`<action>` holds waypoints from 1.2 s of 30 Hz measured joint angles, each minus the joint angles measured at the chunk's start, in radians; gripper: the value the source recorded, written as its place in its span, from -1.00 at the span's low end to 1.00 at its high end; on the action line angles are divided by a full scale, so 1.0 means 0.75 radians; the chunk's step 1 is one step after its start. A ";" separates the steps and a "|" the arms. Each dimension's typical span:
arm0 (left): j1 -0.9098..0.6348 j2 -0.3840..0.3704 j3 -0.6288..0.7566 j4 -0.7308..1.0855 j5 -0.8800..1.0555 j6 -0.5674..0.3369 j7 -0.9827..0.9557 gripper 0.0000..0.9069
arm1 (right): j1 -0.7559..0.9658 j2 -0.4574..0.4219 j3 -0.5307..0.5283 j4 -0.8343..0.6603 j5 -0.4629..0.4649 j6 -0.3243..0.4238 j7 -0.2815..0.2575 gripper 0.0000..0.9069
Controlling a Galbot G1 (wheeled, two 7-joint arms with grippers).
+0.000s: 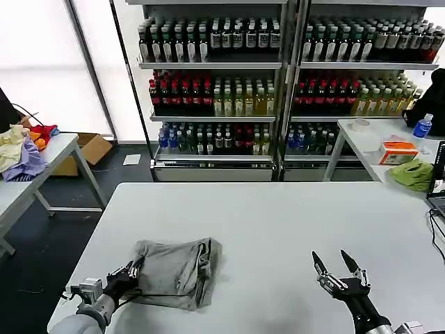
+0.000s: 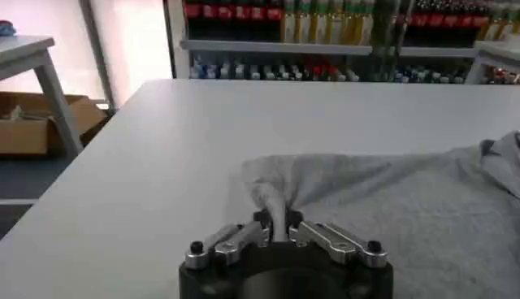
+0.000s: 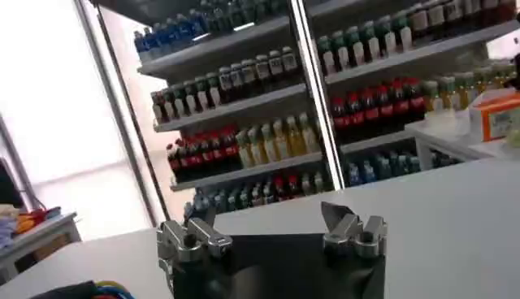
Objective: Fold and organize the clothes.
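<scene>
A light grey shirt (image 1: 177, 271) lies bunched and partly folded on the white table (image 1: 278, 223), near its front left corner. My left gripper (image 1: 135, 269) is at the shirt's left edge, shut on a pinch of the grey fabric. In the left wrist view the shirt (image 2: 406, 211) spreads away from the left gripper (image 2: 275, 226), with a fold of cloth rising between the fingers. My right gripper (image 1: 335, 265) hovers open over the bare table at the front right, well apart from the shirt. The right gripper (image 3: 268, 223) holds nothing.
Shelves of bottled drinks (image 1: 278, 83) stand behind the table. A side table with a heap of coloured clothes (image 1: 21, 149) is at the left. Another table at the right carries a green cloth (image 1: 411, 172), an orange box (image 1: 399, 149) and a bottle (image 1: 421, 126).
</scene>
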 measured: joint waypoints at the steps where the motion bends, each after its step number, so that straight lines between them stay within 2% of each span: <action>1: 0.001 -0.001 -0.003 -0.002 -0.003 0.000 0.001 -0.98 | 0.000 0.000 0.003 0.000 0.002 0.001 0.000 1.00; 11: 0.010 0.028 -0.124 -0.079 -0.116 0.052 -0.001 -0.98 | 0.003 -0.006 0.013 -0.009 0.018 0.003 0.002 1.00; 26: 0.054 0.252 -0.540 -0.161 -0.355 0.079 -0.036 -0.98 | 0.013 -0.003 0.008 -0.024 0.023 0.011 0.002 1.00; 31: 0.051 0.260 -0.552 -0.242 -0.387 0.081 -0.102 -0.96 | 0.012 0.007 0.001 -0.026 0.019 0.015 0.002 1.00; 36: 0.026 0.216 -0.390 -0.359 -0.413 0.076 -0.204 -0.96 | 0.002 0.020 0.003 -0.017 0.010 0.015 0.001 1.00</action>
